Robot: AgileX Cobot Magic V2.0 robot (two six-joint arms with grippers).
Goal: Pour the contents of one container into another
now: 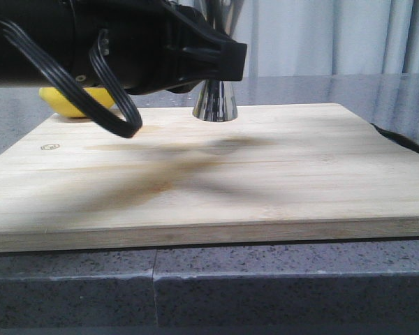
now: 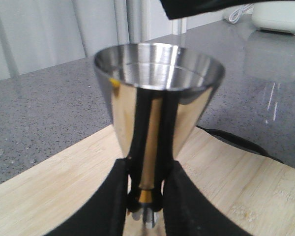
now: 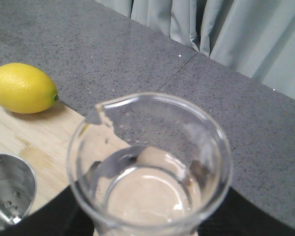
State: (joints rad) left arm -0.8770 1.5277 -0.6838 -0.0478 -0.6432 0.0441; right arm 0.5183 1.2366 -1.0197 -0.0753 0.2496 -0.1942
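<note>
The steel jigger (image 2: 157, 93) is held upright above the wooden board (image 2: 246, 182). My left gripper (image 2: 146, 196) is shut on its narrow gold-banded waist. In the front view the jigger's lower cone (image 1: 214, 103) shows under the black left arm (image 1: 126, 42), and part of its upper cone above. My right gripper (image 3: 147, 216) is shut on the clear glass beaker (image 3: 150, 167), with a black finger on either side. The beaker is upright, its pouring lip toward the lemon (image 3: 22, 87), and its bottom shows through plainly. The jigger's rim (image 3: 7, 191) lies close beside it. The beaker cannot be made out in the front view.
A yellow lemon (image 1: 77, 101) lies at the board's far left edge, on the wood. A black cable (image 1: 398, 139) runs past the board's right corner. A white appliance (image 2: 280, 14) stands far back on the counter. Curtains hang behind.
</note>
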